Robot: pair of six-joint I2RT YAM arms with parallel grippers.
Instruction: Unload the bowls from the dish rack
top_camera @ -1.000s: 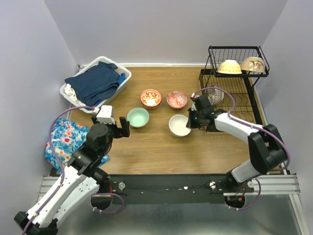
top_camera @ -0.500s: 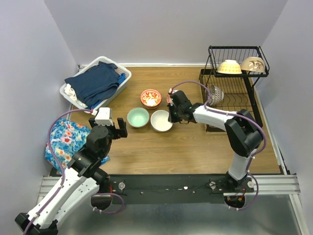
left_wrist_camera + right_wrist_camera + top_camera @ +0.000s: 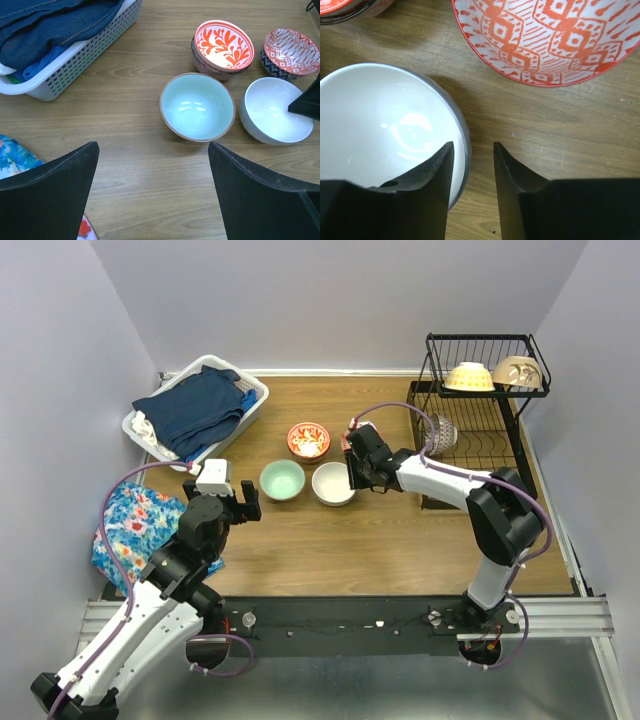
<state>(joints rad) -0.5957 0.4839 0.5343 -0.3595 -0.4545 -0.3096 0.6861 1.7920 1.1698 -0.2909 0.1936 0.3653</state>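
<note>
On the wooden table (image 3: 380,540), white bowl (image 3: 380,130) rim between the right gripper's (image 3: 473,146) narrowly parted fingers (image 3: 515,195); left gripper (image 3: 152,146) spread wide

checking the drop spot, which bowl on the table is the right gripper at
The plain white bowl, just right of the mint green bowl: the right gripper straddles its rim. The red floral bowl and red diamond-patterned bowl sit behind it.

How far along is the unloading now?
Done: four bowls on the table: red floral bowl, diamond-patterned bowl, mint bowl and white bowl. In hand: the right claw, open, straddles the white bowl's rim. Left: three in the dish rack: cream-yellow bowl, beige bowl, dark patterned bowl.
</note>
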